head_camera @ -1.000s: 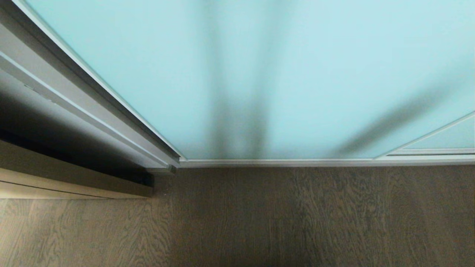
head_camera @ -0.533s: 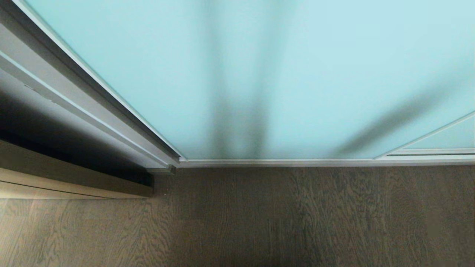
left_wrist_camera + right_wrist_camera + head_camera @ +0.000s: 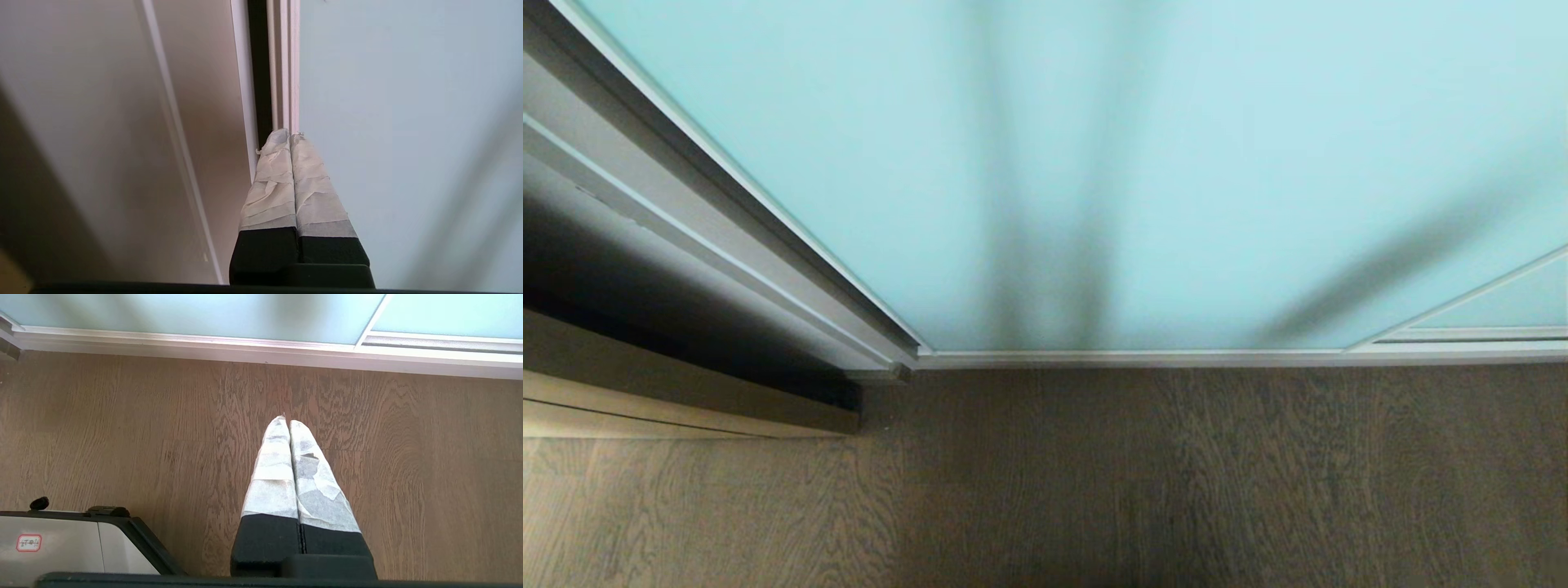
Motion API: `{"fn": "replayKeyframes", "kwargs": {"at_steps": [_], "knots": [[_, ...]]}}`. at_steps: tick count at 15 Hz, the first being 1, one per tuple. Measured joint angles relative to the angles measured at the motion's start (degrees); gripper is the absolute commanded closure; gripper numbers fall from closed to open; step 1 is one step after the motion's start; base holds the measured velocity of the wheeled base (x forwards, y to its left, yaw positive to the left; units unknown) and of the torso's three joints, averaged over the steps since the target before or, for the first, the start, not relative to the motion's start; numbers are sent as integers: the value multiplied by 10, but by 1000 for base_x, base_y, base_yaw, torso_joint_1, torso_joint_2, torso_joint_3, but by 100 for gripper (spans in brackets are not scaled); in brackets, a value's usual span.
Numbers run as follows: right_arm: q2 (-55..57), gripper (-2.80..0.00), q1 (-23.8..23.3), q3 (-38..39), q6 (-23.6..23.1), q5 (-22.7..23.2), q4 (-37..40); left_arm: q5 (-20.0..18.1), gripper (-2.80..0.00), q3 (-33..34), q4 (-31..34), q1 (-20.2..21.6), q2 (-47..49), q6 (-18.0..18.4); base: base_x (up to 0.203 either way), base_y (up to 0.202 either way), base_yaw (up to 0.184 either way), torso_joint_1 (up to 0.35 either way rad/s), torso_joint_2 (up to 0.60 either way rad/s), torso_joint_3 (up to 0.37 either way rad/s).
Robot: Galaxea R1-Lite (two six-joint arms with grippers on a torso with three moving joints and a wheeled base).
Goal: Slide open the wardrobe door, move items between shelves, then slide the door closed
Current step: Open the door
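Grey-brown wood-grain floor [image 3: 1176,482] runs up to the foot of the sliding wardrobe door [image 3: 1176,163], a pale aqua frosted panel that fills most of the head view, with soft dark shadows across the glass. Its thin silvery frame [image 3: 1135,358] meets the floor along the bottom, and the door's left edge sits against the grey wardrobe side post [image 3: 727,237]. Neither arm shows in the head view. The left gripper [image 3: 289,134], tape-wrapped jaws clenched together and empty, points at the door's vertical frame edge, right by the dark gap beside it; whether it touches cannot be told. The right gripper [image 3: 287,421], jaws likewise clenched on nothing, hangs over the floor, well short of the door's bottom rail [image 3: 245,349], beside the robot's base [image 3: 61,543]
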Motion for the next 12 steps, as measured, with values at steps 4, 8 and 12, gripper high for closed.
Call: {"fn": "replayKeyframes", "kwargs": {"at_steps": [4, 8, 12], "knots": [[0, 0, 0, 0, 0, 0, 0, 0, 0, -19, -7, 0, 41, -1, 0, 0, 0, 0, 0, 0], [0, 0, 0, 0, 0, 0, 0, 0, 0, -24, -15, 0, 69, -4, 0, 0, 0, 0, 0, 0], [0, 0, 0, 0, 0, 1, 0, -1, 0, -26, -42, 0, 100, -6, 0, 0, 0, 0, 0, 0]]}}
